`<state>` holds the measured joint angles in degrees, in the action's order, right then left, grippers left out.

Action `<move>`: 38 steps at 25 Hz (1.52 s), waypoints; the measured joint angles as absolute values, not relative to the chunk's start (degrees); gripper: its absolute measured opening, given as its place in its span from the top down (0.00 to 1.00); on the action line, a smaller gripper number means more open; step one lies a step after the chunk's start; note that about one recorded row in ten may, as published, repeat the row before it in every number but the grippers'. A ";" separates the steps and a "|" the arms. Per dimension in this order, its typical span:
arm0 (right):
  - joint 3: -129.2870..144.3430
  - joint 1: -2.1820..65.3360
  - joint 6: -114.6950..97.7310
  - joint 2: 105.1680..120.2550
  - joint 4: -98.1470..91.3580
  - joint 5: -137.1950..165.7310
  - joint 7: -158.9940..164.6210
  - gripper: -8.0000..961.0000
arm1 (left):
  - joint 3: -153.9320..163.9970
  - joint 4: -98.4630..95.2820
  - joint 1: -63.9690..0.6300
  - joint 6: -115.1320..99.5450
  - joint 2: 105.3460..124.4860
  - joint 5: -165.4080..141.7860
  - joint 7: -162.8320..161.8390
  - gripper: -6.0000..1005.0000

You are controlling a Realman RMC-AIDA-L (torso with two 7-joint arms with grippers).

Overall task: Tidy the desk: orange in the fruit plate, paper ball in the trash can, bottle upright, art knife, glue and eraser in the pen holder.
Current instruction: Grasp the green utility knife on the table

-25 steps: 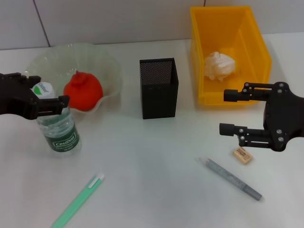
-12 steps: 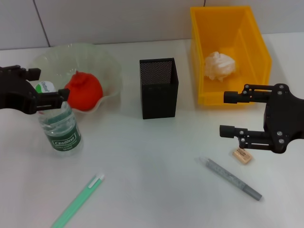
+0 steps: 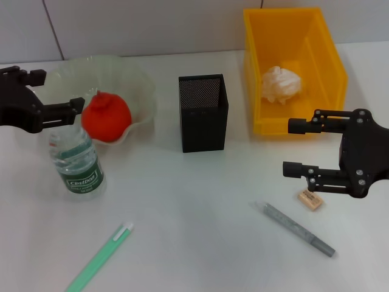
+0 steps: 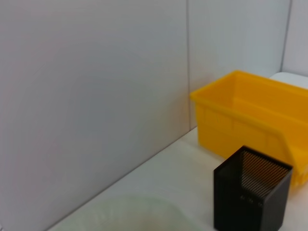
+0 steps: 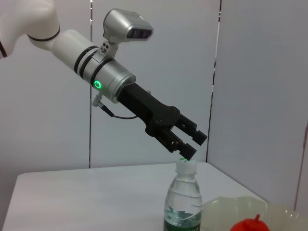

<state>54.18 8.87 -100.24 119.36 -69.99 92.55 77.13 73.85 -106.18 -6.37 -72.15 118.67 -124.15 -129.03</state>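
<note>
Near right of the desk: eraser (image 3: 310,199) lies just nearside of the right gripper (image 3: 294,148), fingers spread, nothing held. Judged next pick: descend straight, straddle the block's short sides, avoid nudging the grey pen (image 3: 294,229). Left: bottle (image 3: 75,162) upright; left gripper (image 3: 58,92) above it, jaws parted. Farther: pen holder (image 3: 203,112).

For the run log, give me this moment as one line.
bottle upright | left tool open, above it | right tool open near eraser

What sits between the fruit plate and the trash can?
The pen holder stands between the fruit plate and the trash can, apart from both, in the head view.
</note>
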 joint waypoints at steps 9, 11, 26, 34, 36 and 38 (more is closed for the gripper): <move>53.79 8.88 -99.96 119.33 -69.46 92.55 76.57 0.32 | 73.92 -105.96 -5.89 -71.64 118.65 -116.54 -121.98 0.20; 53.74 8.99 -99.89 119.24 -68.90 92.55 76.56 0.32 | 73.92 -105.96 -5.89 -71.64 118.65 -116.54 -121.98 0.20; 53.61 9.09 -98.88 119.18 -68.46 92.64 76.46 0.32 | 82.90 -104.85 -6.09 -76.86 118.46 -112.96 -110.39 0.20; 53.52 9.05 -98.51 119.18 -68.46 92.64 76.41 0.32 | 86.60 -104.76 -5.87 -80.62 118.51 -118.13 -111.59 0.20; 53.52 9.05 -98.35 119.18 -68.45 92.64 76.38 0.32 | 87.61 -104.45 -5.75 -81.29 118.52 -119.95 -112.75 0.20; 53.52 9.07 -98.26 119.18 -68.29 92.64 76.37 0.32 | 87.95 -104.23 -5.77 -81.47 118.53 -121.27 -114.13 0.20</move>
